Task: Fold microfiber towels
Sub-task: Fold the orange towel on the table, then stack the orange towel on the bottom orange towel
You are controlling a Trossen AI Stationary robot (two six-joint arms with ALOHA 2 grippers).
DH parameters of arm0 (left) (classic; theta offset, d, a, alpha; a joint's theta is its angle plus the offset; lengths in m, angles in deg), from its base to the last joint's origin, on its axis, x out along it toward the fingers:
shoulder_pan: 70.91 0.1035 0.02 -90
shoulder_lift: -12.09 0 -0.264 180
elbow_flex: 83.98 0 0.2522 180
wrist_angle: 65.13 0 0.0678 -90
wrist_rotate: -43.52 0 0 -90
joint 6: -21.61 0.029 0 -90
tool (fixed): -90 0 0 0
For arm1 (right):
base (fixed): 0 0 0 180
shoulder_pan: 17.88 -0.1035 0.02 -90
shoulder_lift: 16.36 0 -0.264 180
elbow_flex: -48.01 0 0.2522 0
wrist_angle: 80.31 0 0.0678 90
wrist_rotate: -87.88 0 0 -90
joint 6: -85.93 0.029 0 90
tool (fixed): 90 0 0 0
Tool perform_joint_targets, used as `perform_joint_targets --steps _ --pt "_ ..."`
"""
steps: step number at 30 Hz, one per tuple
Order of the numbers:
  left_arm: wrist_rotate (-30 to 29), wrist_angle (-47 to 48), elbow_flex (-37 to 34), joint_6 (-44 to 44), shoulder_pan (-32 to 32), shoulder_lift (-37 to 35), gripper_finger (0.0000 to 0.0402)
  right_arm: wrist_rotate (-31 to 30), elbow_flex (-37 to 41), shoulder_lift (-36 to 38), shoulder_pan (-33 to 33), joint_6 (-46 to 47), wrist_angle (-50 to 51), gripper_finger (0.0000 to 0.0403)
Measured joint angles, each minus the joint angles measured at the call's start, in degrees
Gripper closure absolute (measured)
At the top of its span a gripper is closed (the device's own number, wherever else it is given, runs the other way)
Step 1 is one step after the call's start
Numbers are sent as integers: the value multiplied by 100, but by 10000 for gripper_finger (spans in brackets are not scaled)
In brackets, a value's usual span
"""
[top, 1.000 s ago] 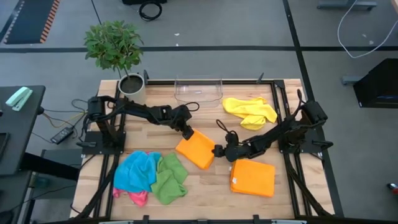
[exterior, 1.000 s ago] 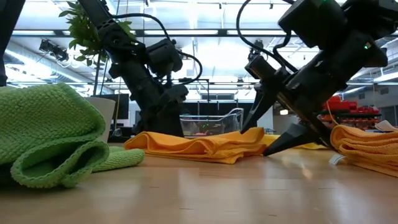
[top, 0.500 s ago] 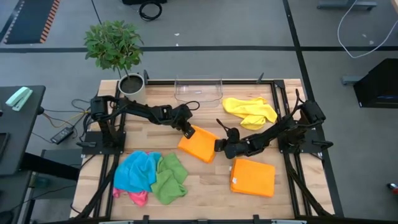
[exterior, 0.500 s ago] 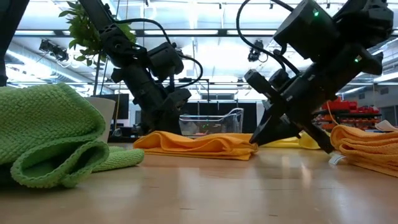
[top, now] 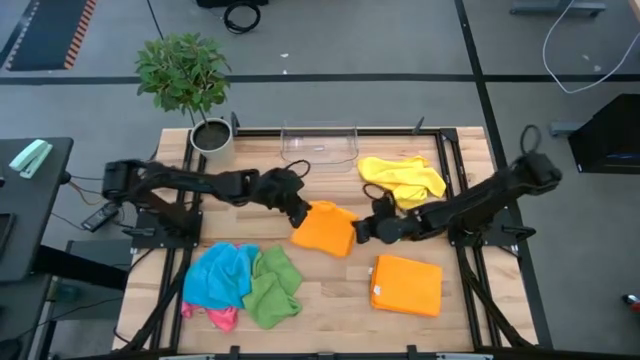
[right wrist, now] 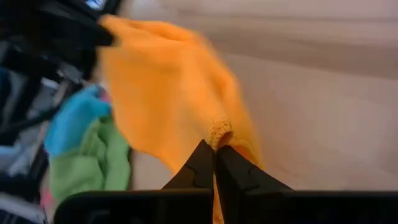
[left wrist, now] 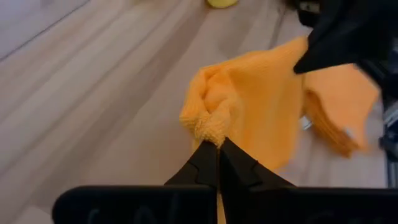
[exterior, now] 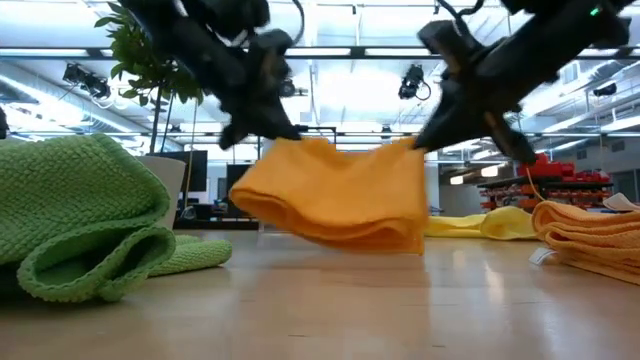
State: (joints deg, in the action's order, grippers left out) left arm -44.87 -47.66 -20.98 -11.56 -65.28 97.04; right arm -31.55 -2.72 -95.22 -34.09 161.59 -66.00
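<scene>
The orange towel (top: 325,228) hangs clear of the table (top: 330,300) at its centre, suspended between both grippers; one second ago it lay flat on the surface. The left gripper (top: 301,211) is pressed together on the towel's left corner, and the right gripper (top: 360,231) is pressed together on the right corner; both were spread before closing. The lift indicates that the grasp stage is complete and the fold motion can follow. A folded orange towel (top: 406,285) lies to the near right. A yellow towel (top: 402,178) lies at the far right. The blue towel (top: 220,276), green towel (top: 272,287) and pink towel (top: 222,318) are bunched at the near left.
</scene>
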Motion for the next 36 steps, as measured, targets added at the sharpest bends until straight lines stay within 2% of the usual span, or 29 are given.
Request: perform_joint_targets --steps 4,8,12,15,19,29,36 --pt "-669 357 -26 -1166 -591 -5 393 483 4 447 132 173 863 397" --pt "-1354 198 -4 -2054 -1154 367 395 751 10 254 559 -6 868 397" --pt "-1898 496 -5 -2201 -1216 584 390 1123 4 -270 1068 -427 247 397" --pt "-1963 792 -2 -2132 -1027 681 395 1536 5 -587 1395 -655 -59 393" --pt "-1959 1001 5 -1767 -706 691 388 1972 0 -684 1636 -717 -53 359" --pt "-1917 1512 -8 -1678 -108 684 277 1966 11 -75 1741 -690 510 238" --pt "-1593 1619 -8 -1375 -55 449 187 1474 11 39 1222 -259 557 198"
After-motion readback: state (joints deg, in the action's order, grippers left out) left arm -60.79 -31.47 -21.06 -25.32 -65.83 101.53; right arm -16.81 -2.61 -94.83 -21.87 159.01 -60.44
